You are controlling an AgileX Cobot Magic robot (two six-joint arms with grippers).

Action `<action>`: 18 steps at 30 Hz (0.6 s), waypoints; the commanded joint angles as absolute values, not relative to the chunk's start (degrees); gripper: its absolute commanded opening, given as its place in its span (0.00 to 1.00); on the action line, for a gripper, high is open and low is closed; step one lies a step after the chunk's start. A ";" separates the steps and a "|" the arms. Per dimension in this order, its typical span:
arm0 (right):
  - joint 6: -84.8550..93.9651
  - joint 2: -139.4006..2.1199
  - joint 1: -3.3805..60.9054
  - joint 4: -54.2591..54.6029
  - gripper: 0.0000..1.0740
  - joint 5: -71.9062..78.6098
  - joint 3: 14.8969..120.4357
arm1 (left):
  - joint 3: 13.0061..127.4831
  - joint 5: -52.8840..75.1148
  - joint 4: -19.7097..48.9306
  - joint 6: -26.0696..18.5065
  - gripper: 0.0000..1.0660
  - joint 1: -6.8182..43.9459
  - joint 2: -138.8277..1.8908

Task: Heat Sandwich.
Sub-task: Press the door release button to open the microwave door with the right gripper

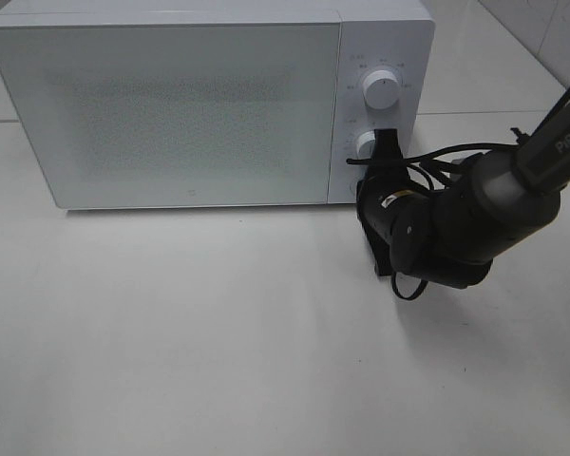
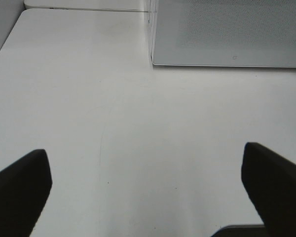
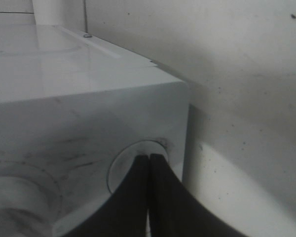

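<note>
The white microwave point(image 1: 171, 104) stands at the back of the table with its door closed. The sandwich is out of view. My right gripper point(image 1: 388, 142) is shut, and its tips press against the lower knob point(image 1: 366, 144) on the control panel. In the right wrist view the closed fingertips point(image 3: 150, 158) meet on that round knob point(image 3: 123, 168). My left gripper point(image 2: 145, 155) is open and holds nothing, hovering low over the bare tabletop in front of the microwave's corner point(image 2: 227, 34). It does not show in the exterior view.
The upper knob point(image 1: 380, 90) sits above the lower one on the panel. The right arm point(image 1: 475, 209) and its cables reach in from the right. The white table point(image 1: 218, 332) stretches in front of the microwave. A tiled wall lies behind.
</note>
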State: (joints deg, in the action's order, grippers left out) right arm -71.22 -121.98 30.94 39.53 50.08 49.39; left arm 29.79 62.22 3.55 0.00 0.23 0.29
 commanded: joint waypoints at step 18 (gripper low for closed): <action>-71.33 -123.24 30.83 37.70 0.00 55.00 53.00 | 29.56 61.54 3.50 0.00 0.92 -0.11 0.57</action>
